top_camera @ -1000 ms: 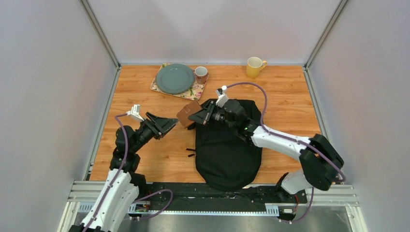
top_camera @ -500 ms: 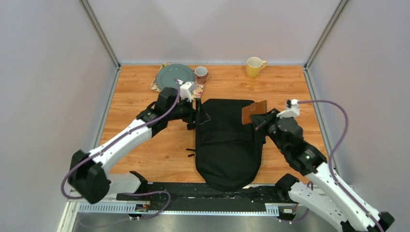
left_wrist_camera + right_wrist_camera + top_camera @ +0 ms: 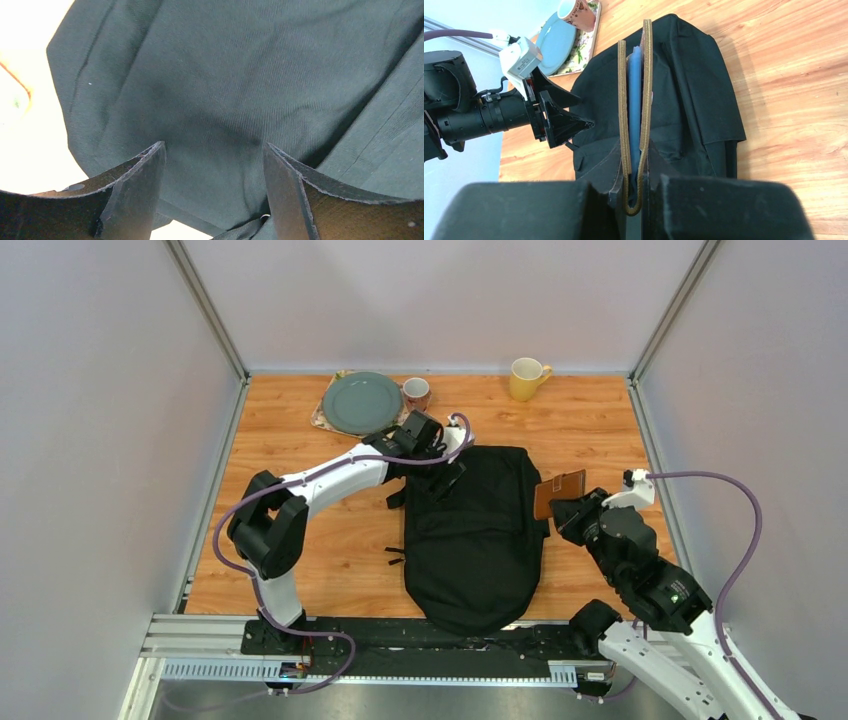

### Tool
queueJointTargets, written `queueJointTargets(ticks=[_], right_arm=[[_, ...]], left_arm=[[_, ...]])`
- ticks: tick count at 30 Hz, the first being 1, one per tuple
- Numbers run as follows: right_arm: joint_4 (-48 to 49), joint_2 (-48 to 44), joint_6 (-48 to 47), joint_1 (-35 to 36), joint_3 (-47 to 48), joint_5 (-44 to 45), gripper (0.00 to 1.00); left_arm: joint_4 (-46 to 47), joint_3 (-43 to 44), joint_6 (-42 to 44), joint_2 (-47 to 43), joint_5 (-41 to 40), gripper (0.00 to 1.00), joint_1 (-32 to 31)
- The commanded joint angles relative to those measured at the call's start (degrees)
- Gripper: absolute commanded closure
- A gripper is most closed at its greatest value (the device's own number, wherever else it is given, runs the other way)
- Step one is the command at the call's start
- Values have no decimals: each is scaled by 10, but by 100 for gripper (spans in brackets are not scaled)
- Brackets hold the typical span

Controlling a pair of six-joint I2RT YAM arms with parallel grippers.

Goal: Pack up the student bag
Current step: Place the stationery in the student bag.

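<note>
- Black woven fabric, soft and creased, makes up the student bag, which lies flat near the middle of the wooden surface, a little toward 3 o'clock.
- Its long axis runs from 12 to 6 o'clock. The rounded end points to 6, at the arms' bases, and the squarer end points to 12.
- Short strap ends stick out of its 9 o'clock edge.
- The left fingers are flat, dark, wedge-shaped blades. They stand spread apart with nothing between them, over the bag's 11 o'clock corner. The left wrist view shows only ribbed cloth and a seam under the gap.
- The right fingers are clenched on a thin brown folder at the bag's 2 o'clock edge. The right wrist view shows it edge-on, as two tan, leather-like covers with a blue sheet between them.
- Whether the folder touches the bag cannot be told.
- At 11 o'clock, a smooth round grey-green plate hides most of a floral mat.
- A small patterned cup stands on the mat's 3 o'clock corner.
- A glossy yellow mug stands apart at 1 o'clock.
- Black on black, the bag's zip or opening cannot be made out in any view.
- The left wrist view is washed out white at 9 o'clock.
- The top view cuts off the right arm at 5 o'clock.
</note>
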Motion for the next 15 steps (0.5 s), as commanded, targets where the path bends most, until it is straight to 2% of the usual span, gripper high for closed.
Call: queueJointTargets(ticks=[1,11,15], right_arm=[[1,-1,-5,-1,15,3,100],[17,8,0,-2,-8,-7,100],[26,16,5,-1,-16,-15,100]], left_arm=[[-48,45,85,16,19,22,-3],[-92,48,124,16,65,21,-47],[-87,39,107,-1,132,21,-56]])
